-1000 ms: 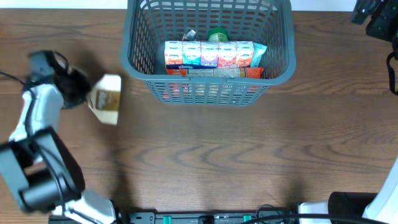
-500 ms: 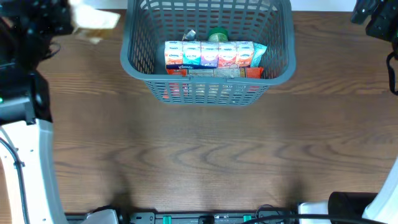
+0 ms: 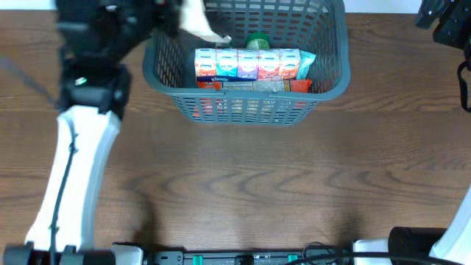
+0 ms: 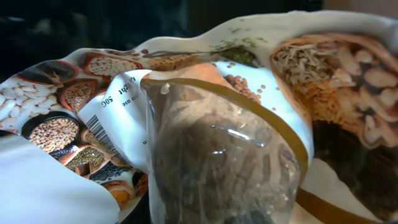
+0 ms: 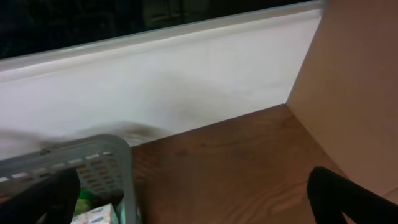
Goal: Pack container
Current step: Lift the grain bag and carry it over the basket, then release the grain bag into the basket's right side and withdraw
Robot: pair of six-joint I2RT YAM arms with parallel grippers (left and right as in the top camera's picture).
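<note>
The container is a dark grey mesh basket (image 3: 333,73) at the back middle of the table; its corner also shows in the right wrist view (image 5: 93,149). It holds a row of tissue packs (image 3: 246,65), a green item (image 3: 257,40) and a red packet. My left gripper (image 3: 168,13) is shut on a white packet printed with beans and grains (image 3: 197,22), over the basket's back left corner. The packet (image 4: 205,106) fills the left wrist view and hides the fingers. My right gripper (image 5: 193,196) is open and empty at the table's far right, and it also shows in the overhead view (image 3: 441,22).
The left arm (image 3: 81,147) stretches from the front left edge up to the basket. A white wall and a tan panel stand behind the right end of the table. The brown wooden tabletop (image 3: 243,184) lies in front of the basket.
My left gripper has carried the packet from left of the basket, toward the back and then right, to over the basket's back left corner. The right arm has not moved.
</note>
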